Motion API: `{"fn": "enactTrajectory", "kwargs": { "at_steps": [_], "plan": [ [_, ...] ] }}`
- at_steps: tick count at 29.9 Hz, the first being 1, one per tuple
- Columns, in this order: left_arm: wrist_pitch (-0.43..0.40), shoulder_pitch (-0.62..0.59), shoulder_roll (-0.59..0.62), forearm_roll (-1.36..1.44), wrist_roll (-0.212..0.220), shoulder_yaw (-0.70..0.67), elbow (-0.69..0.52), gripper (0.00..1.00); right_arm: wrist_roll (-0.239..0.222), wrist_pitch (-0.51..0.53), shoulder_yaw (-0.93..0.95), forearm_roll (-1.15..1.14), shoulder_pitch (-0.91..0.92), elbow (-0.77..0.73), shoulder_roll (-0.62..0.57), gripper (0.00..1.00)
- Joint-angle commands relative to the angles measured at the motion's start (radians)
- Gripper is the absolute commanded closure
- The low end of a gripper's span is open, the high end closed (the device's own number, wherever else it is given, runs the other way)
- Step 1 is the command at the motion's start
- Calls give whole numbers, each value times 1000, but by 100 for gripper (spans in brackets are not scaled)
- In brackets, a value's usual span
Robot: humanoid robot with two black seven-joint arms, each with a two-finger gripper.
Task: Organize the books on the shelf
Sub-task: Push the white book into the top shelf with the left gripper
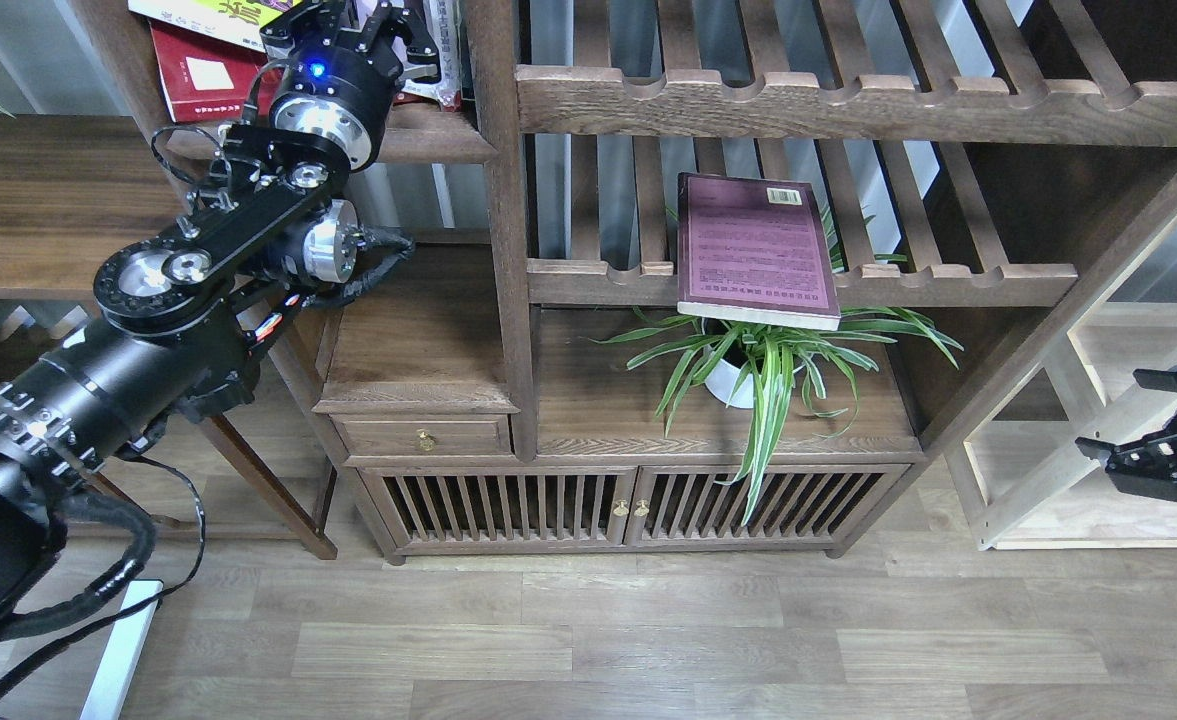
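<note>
More than three books show, among them one red book (203, 80), one yellow-green book (210, 12), one maroon book (753, 250), plus one potted plant (768, 360) and two grippers, left gripper (353, 18) and right gripper (1163, 430).

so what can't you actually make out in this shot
All in the head view:
- Red book and yellow-green book on the shelf: partly behind the arm; the yellow-green one is cut by the top edge.
- Maroon book: text too small to read.
- Plant pot: mostly behind leaves.
</note>
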Motion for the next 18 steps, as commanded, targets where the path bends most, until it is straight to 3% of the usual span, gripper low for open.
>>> {"fn": "enactTrajectory", "kwargs": {
  "at_steps": [1,3,12,18],
  "plan": [
    [0,-5,3,1,12,-4,-9,31,0,1,0,0,1,0,0,0],
    [0,-5,5,1,14,-4,-12,25,0,1,0,0,0,2,-2,0],
    [0,-8,29,-5,55,-6,-50,22,0,1,0,0,0,3,-5,0],
    [0,-11,72,-7,118,2,-100,21,0,1,0,0,0,3,-6,0]
  ]
}}
